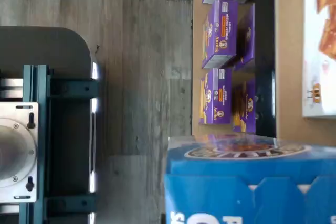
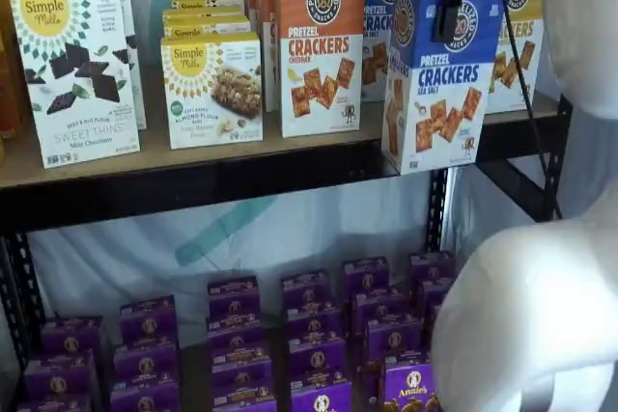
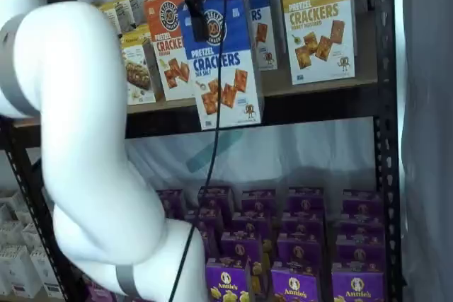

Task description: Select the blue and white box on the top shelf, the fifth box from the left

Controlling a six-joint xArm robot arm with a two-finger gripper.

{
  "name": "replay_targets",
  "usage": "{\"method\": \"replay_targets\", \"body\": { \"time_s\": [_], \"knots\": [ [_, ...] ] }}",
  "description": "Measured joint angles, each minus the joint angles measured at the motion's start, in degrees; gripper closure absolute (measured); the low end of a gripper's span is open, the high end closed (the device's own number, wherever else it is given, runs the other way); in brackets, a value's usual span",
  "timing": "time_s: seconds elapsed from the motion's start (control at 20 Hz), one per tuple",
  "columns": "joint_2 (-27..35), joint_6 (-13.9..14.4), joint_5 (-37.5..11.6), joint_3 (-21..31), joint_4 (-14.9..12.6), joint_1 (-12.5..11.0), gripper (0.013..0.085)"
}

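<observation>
The blue and white box reads "PRETZEL CRACKERS SEA SALT". It hangs upright in front of the top shelf, its lower edge over the black front rail. My gripper is shut on the box's upper part, with one black finger lying on its blue face. The same hold shows in a shelf view: gripper, box, top shelf. In the wrist view the box's blue top fills the near corner, and the fingers are out of sight.
An orange-topped Cheddar box stands left of the held box. Another blue box stands behind it and a yellow-topped box to its right. Small purple boxes fill the lower level. My white arm crosses the front.
</observation>
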Motion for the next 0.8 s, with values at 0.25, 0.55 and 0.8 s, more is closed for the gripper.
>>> {"method": "replay_targets", "body": {
  "time_s": [0.25, 0.55, 0.8],
  "knots": [
    [-4.0, 0.5, -0.6, 5.2, -0.3, 0.7, 0.041],
    [-8.8, 1.0, -1.8, 11.4, -0.7, 1.3, 0.041],
    [-12.1, 0.6, -2.7, 15.8, -0.1, 0.8, 0.041]
  ]
}}
